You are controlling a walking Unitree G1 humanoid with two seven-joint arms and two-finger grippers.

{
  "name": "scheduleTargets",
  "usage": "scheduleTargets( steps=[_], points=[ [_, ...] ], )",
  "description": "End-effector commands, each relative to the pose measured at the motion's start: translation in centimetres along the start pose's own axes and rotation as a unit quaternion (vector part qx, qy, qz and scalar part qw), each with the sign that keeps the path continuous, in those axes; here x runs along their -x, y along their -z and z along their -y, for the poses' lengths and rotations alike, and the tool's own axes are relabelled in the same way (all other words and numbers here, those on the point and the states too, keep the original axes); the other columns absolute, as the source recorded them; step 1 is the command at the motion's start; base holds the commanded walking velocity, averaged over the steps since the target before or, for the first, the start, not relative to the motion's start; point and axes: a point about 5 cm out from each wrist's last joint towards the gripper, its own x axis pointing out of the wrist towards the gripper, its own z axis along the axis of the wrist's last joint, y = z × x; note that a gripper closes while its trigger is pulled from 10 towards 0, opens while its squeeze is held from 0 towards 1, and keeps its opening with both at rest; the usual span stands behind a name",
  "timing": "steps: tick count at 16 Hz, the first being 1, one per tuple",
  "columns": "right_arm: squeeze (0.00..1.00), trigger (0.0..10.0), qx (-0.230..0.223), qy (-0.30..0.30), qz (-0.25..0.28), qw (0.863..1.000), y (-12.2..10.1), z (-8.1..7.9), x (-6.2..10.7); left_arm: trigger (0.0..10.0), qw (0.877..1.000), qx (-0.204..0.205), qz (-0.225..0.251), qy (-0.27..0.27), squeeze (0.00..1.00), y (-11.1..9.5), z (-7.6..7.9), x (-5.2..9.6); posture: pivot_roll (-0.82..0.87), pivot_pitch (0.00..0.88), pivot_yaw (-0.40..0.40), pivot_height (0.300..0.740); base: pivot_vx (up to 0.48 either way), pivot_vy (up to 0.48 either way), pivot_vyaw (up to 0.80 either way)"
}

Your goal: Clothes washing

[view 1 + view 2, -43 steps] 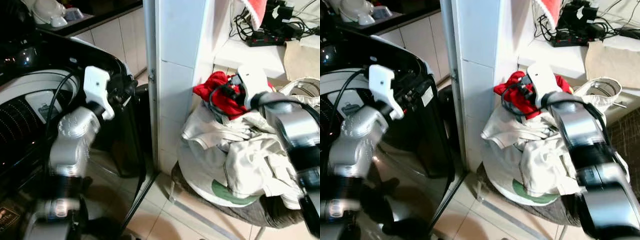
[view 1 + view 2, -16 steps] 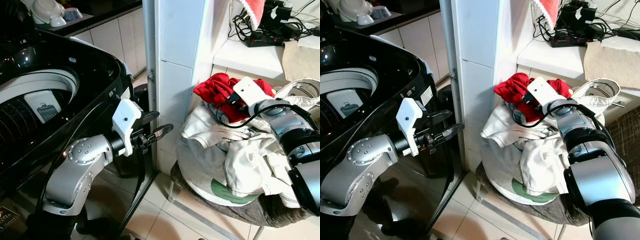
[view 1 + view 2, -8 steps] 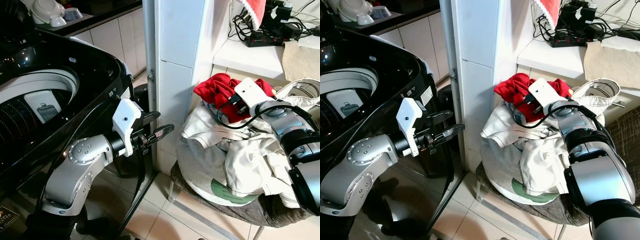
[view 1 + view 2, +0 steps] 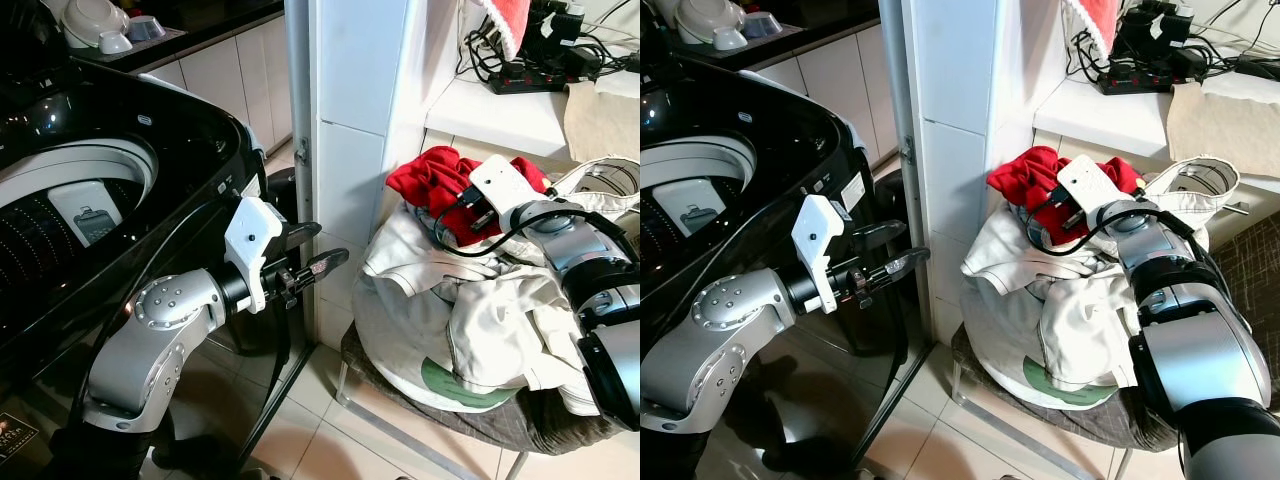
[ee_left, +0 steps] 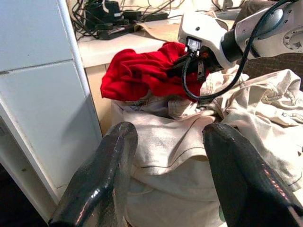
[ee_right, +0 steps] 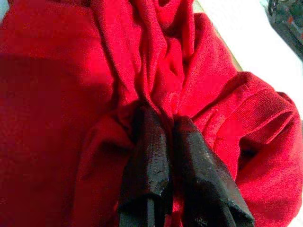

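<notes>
Tiled floor and a white tiled pillar (image 4: 350, 150) split the scene, and places are easiest told from that pillar. On its left side sits the black washing machine (image 4: 120, 200), lid up and drum open; on its right side a chair (image 4: 440, 420) carries a heap of cream laundry (image 4: 470, 310) with a red garment (image 4: 430, 180) on top. The right gripper (image 6: 163, 142) has its fingers pressed together on a fold of that red cloth, though how deep the bite goes is hard to judge. The left gripper (image 4: 310, 255) hovers spread and empty just before the pillar, pointing toward the heap. So the garment must travel leftward past the pillar to the drum, and the right arm already has it.
</notes>
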Motion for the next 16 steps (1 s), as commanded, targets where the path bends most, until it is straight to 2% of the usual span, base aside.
scheduleTargets(
  steps=[1,3,4,5,6,8,9,10,11,12,14,15,16],
  points=[
    [0.00,0.0,-0.043,-0.002,0.028,0.999,-0.7,0.9,0.4,10.0,1.000,-0.018,0.011,-0.009,0.00,-0.5,-0.1,-0.2,-0.04,0.000,0.015,0.740,0.000,0.000,0.00],
    [0.00,0.0,-0.089,-0.016,0.063,0.994,-1.5,1.5,0.7,10.0,0.999,-0.031,0.025,-0.020,0.00,-0.9,-0.3,-0.3,-0.04,0.000,0.014,0.740,0.000,0.000,0.00],
    [0.00,0.0,-0.127,-0.038,0.110,0.985,-2.7,2.4,1.4,10.0,0.997,-0.051,0.048,-0.036,0.00,-1.8,-0.5,-0.5,-0.04,0.000,0.013,0.740,0.000,0.000,0.00],
    [0.00,0.0,-0.137,-0.045,0.125,0.982,-3.0,2.7,1.7,10.0,0.996,-0.059,0.055,-0.040,0.00,-2.0,-0.6,-0.6,-0.04,0.000,0.013,0.740,0.000,0.000,0.00],
    [0.00,0.0,-0.176,-0.084,0.204,0.959,-4.9,3.8,3.2,10.0,0.991,-0.099,0.074,-0.042,0.00,-2.9,-0.5,-1.1,-0.04,0.000,0.014,0.740,0.000,0.000,0.00],
    [0.00,0.0,-0.208,-0.134,0.294,0.923,-7.4,4.4,5.5,10.0,0.985,-0.125,0.117,-0.039,0.00,-4.4,0.0,-1.9,-0.06,0.000,0.019,0.740,0.000,0.000,0.00],
    [0.00,0.0,-0.218,-0.168,0.341,0.899,-8.8,4.2,6.9,10.0,0.980,-0.137,0.141,-0.032,0.07,-5.2,0.3,-2.3,-0.06,0.000,0.020,0.740,0.000,0.000,0.00],
    [0.00,0.0,-0.239,-0.218,0.394,0.860,-10.5,3.6,8.7,10.0,0.977,-0.145,0.156,-0.025,0.75,-5.6,0.6,-2.9,-0.06,0.000,0.020,0.740,0.000,0.000,0.00],
    [0.00,0.0,-0.247,-0.233,0.409,0.847,-11.1,3.4,9.2,10.0,0.976,-0.148,0.159,-0.026,0.75,-5.7,0.6,-3.2,-0.07,0.000,0.023,0.740,0.000,0.000,0.00],
    [0.00,0.0,-0.260,-0.279,0.442,0.812,-12.3,2.5,10.3,10.0,0.974,-0.156,0.162,-0.020,1.00,-5.7,0.8,-3.7,-0.07,0.000,0.023,0.740,0.000,0.000,0.00],
    [0.00,0.0,-0.268,-0.326,0.463,0.780,-13.2,1.3,11.8,10.0,0.966,-0.166,0.191,-0.051,1.00,-6.5,0.4,-4.1,-0.07,0.000,0.021,0.740,0.000,0.000,0.00],
    [0.00,0.0,-0.269,-0.337,0.464,0.774,-13.4,0.8,12.3,10.0,0.961,-0.171,0.207,-0.066,1.00,-7.0,0.2,-4.1,-0.07,0.000,0.018,0.740,0.000,0.000,0.00],
    [0.00,0.0,-0.257,-0.344,0.457,0.779,-13.4,0.2,12.5,10.0,0.951,-0.187,0.232,-0.086,1.00,-7.9,-0.1,-3.9,-0.07,0.000,0.015,0.740,0.000,0.000,0.00]
  ],
)
